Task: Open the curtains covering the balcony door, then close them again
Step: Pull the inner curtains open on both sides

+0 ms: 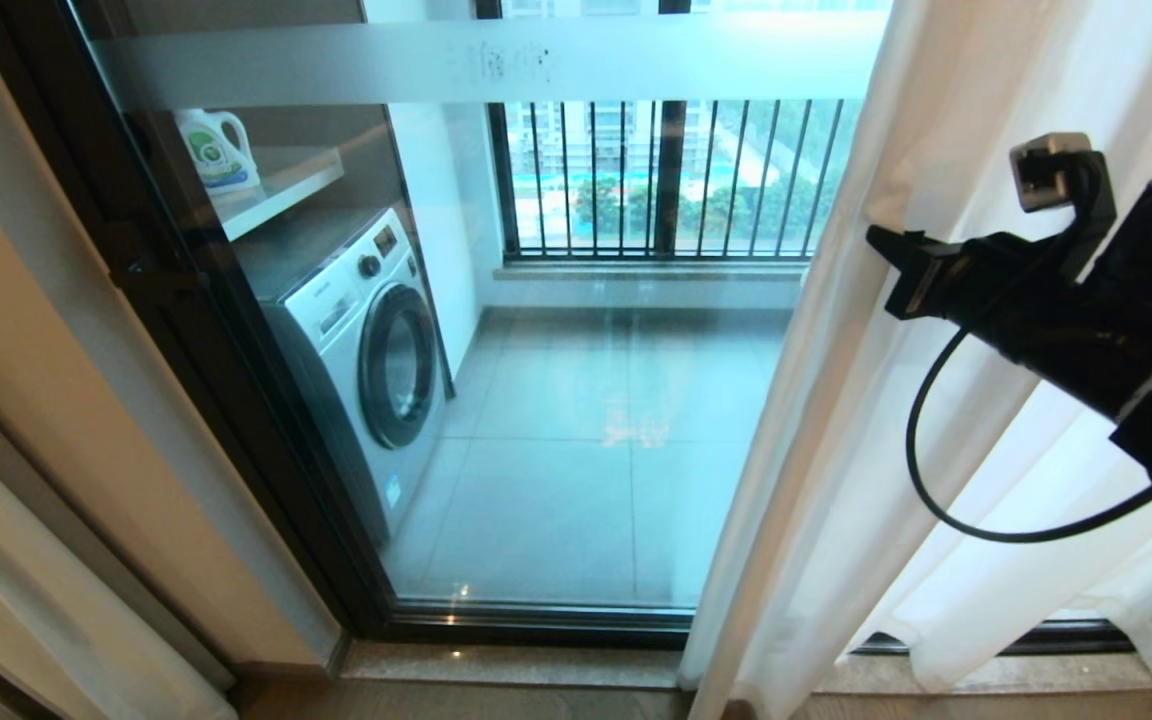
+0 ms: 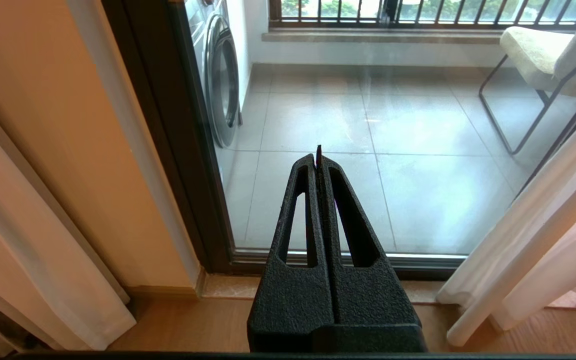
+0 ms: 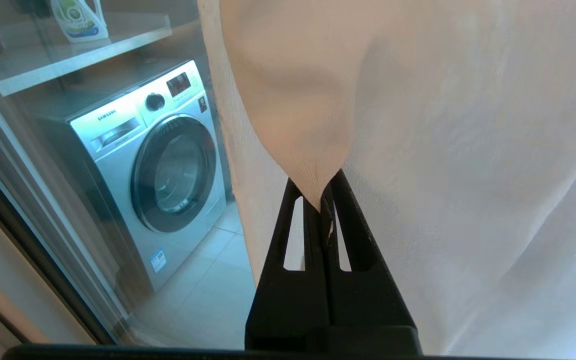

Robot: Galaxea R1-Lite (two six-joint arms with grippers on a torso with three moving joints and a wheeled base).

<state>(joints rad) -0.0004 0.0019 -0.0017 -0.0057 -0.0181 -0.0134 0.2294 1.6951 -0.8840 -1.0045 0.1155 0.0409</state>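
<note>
Setting: we face a balcony door (image 1: pixel 586 400), glass in a black frame, with grey tiled balcony floor behind it and a barred railing (image 1: pixel 666 180) at the far end.

Far left: tan drape (image 1: pixel 46 420), gathered against the wall, with the left sheer panel (image 2: pixel 43 260) bunched beside it.

Left, behind glass: washing machine (image 1: pixel 366 350), a shelf above it bearing a detergent bottle (image 1: pixel 216 150).

Centre: bare glass; we judge the curtains to be part open here, with the opening half of the task still in hand.

In the left wrist view only: left gripper (image 2: pixel 318 155), fingers pressed together on nothing, parked and pointing at the door's glass.

Right: the right sheer panel (image 1: pixel 896 400), hanging floor-length, long axis vertical, its free edge running down the middle of the door.

Far right: right gripper (image 3: pixel 324 200), fingers pinched on a tuck of that panel near its free edge; the fabric puckers to a point at the tips.

Relation that matters: the uncovered glass lies to the left of the held edge, and we expect a rightward draw along the door. The right arm is the nearer one. Room leftward looks unobstructed as far as the frame; the glass stands close behind the fabric.
</note>
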